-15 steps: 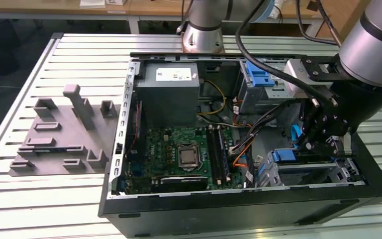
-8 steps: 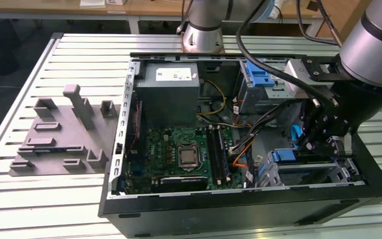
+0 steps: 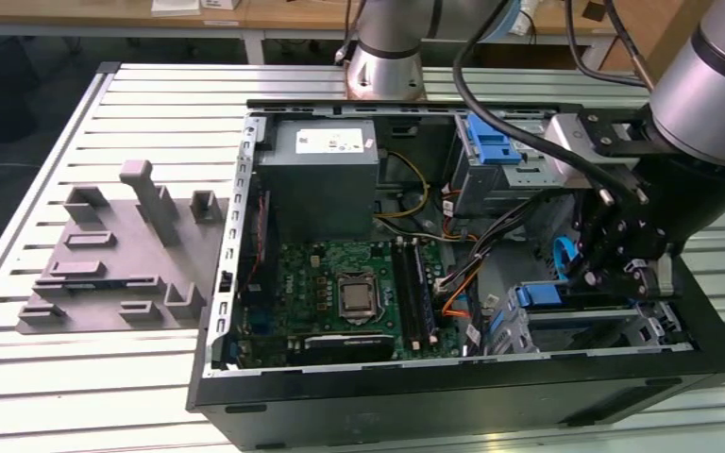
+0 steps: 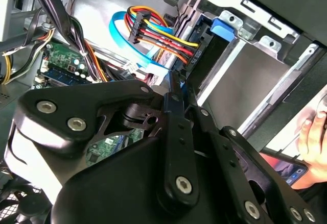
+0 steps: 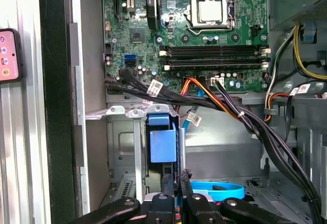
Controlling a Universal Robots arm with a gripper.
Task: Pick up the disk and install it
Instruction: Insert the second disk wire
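The disk sits in the drive cage at the front corner of the open computer case (image 3: 230, 236). Its blue carrier frame (image 3: 551, 294) shows above the silver cage wall. In the first wrist view the carrier's blue end (image 5: 162, 142) faces out of the cage slot. My gripper (image 3: 640, 281) reaches down into the case at the exterior view's right, just over the cage. In both wrist views its black fingers are shut, with the tips (image 5: 176, 177) a short way off the blue end. In the second wrist view the gripper (image 4: 176, 81) points at the cage and the coloured cable plug.
A grey power supply box (image 3: 325, 179) and the green motherboard (image 3: 337, 293) fill the case's middle. Black, orange and blue cables (image 5: 230, 109) run close past the cage. A grey moulded fixture (image 3: 124, 255) lies on the slatted table. A hand (image 4: 312, 132) holds a phone (image 4: 286, 168) beside the case.
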